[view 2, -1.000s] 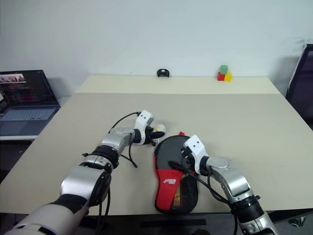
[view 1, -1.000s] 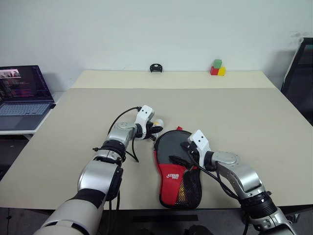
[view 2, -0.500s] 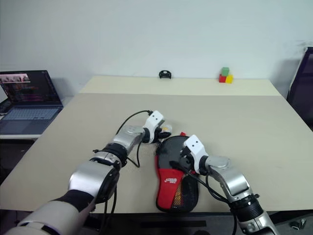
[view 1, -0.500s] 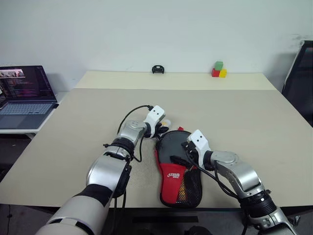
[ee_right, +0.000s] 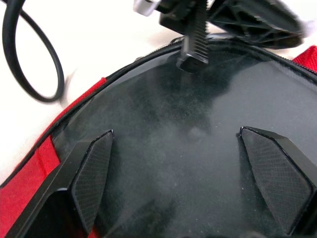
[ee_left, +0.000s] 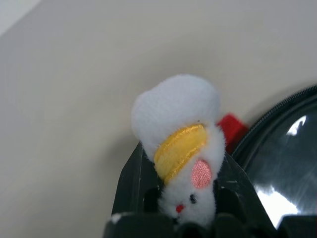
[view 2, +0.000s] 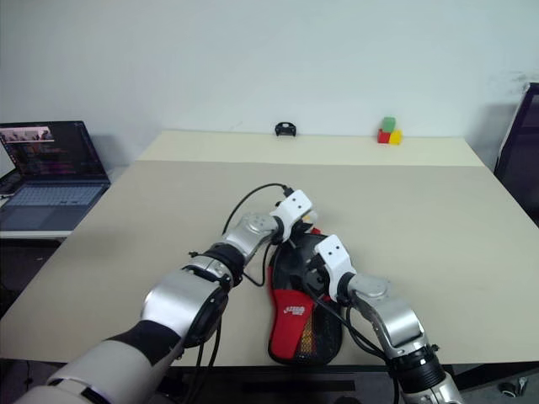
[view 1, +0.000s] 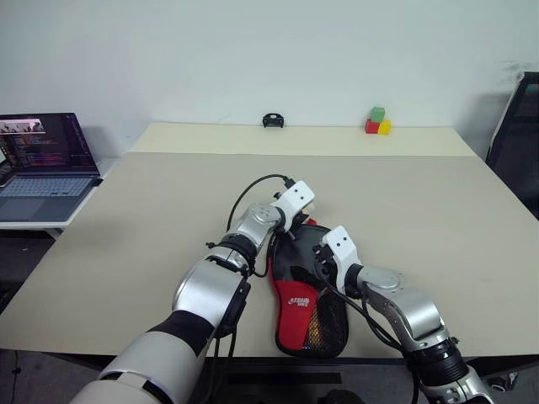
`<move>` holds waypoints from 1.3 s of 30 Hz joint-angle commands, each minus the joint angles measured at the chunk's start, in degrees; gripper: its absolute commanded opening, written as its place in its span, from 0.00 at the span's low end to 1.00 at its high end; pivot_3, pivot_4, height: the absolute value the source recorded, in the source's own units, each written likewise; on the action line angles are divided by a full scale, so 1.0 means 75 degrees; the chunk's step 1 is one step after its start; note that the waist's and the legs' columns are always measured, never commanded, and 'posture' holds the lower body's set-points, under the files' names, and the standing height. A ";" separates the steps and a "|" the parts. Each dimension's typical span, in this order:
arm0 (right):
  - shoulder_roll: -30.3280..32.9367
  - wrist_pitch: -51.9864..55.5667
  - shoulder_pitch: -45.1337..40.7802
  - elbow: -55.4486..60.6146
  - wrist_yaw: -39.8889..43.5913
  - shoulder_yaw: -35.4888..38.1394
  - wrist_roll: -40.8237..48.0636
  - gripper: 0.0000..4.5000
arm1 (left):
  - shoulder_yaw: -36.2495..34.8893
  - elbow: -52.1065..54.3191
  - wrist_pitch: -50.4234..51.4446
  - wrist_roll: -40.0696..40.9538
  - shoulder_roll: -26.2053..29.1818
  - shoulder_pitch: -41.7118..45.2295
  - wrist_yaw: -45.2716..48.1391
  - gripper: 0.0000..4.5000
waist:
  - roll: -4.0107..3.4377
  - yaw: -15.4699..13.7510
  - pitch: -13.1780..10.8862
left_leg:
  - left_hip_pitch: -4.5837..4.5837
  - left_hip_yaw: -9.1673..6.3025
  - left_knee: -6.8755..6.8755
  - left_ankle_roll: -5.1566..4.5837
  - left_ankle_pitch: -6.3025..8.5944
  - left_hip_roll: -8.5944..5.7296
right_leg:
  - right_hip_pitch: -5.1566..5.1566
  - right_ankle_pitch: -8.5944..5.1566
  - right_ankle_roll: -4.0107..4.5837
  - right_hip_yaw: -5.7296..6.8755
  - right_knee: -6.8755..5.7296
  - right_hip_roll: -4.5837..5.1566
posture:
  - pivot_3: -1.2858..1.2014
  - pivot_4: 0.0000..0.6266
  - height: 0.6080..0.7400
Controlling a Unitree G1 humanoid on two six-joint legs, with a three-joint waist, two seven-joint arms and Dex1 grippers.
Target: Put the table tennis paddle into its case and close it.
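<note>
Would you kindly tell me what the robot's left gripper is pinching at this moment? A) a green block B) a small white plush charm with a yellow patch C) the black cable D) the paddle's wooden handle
B: in the left wrist view the left gripper has its jaws shut on the white plush charm, right beside the rim of the case.

Black-and-red case (view 1: 305,305); white charm (ee_left: 181,144), yellow band.
</note>
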State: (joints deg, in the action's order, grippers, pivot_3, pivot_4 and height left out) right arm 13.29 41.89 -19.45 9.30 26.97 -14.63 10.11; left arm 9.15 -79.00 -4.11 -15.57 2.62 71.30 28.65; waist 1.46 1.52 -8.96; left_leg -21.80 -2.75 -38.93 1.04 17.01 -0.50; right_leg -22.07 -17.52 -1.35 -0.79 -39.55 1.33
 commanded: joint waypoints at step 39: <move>0.0241 0.0833 0.0893 -0.0186 -0.0279 -0.0086 -0.0079 1.00 | 0.0641 -0.0060 -0.0095 -0.1608 0.0041 0.0385 -0.1825 0.12 | -0.0023 -0.0221 0.0019 | 0.0020 -0.0083 0.0008 -0.0004 -0.0001 -0.0091 | 0.0083 -0.0015 -0.0040 0.0063 0.0065 0.0044 | 0.52 0.24 1.00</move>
State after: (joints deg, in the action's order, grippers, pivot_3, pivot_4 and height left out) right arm 13.28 43.00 -16.23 13.26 25.52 -15.07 10.32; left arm 13.45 -80.92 -5.16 -27.18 2.66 73.77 16.26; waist 1.29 -0.14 -8.82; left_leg -21.65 -3.38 -38.87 1.00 17.00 -1.19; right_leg -21.45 -17.63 -1.66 -0.32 -39.06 1.67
